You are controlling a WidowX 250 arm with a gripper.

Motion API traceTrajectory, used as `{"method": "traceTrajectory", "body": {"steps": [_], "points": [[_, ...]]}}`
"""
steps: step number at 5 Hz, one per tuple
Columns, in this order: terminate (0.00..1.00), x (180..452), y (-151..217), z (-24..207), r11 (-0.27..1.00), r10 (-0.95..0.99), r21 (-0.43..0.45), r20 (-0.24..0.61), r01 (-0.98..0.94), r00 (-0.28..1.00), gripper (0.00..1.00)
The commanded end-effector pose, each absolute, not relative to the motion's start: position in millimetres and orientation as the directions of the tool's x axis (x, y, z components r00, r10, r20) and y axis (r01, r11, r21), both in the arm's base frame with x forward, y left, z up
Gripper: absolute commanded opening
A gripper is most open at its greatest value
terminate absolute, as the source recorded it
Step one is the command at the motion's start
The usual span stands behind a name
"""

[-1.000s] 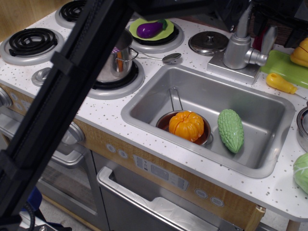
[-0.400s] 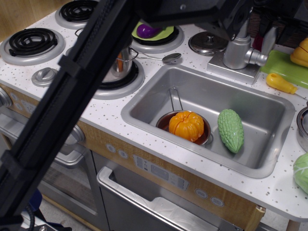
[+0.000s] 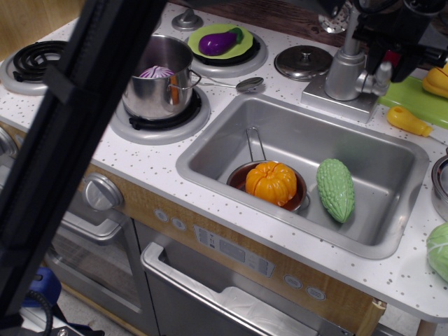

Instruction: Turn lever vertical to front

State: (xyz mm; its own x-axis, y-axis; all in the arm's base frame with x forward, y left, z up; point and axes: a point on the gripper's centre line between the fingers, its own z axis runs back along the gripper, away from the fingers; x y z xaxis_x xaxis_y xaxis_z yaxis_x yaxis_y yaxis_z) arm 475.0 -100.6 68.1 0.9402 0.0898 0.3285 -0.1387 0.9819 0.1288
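Note:
The lever (image 3: 376,78) is a short silver-grey arm jutting to the right from the upright grey faucet column (image 3: 344,66) behind the sink. My black gripper (image 3: 390,54) hangs just above and slightly right of the lever's rounded end. Its two dark fingers (image 3: 371,45) look spread apart, with a gap between them, and nothing is held. The gripper's body hides the top of the faucet and what lies behind the lever.
The sink (image 3: 210,150) holds a pan with an orange pumpkin (image 3: 271,182) and a green gourd (image 3: 336,189). A steel lid (image 3: 303,61) lies left of the faucet. A green board (image 3: 409,91) and a yellow toy (image 3: 409,121) lie to the right. My arm (image 3: 70,105) crosses the left foreground.
My arm has swung left in the picture, uncovering the pot and the burners. The gripper has moved right and down, from above the faucet to just over the lever. The lever has tipped toward the front.

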Motion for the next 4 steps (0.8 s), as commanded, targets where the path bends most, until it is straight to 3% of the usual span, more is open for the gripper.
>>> {"method": "traceTrajectory", "body": {"steps": [1,4], "points": [[0.0,463.5,-107.3,100.6,0.987,0.122,0.051,0.383,-0.153,0.915,0.0],[0.0,475.6,-103.2,70.9,0.989,0.148,-0.044,0.298,-0.142,0.943,0.0]]}}
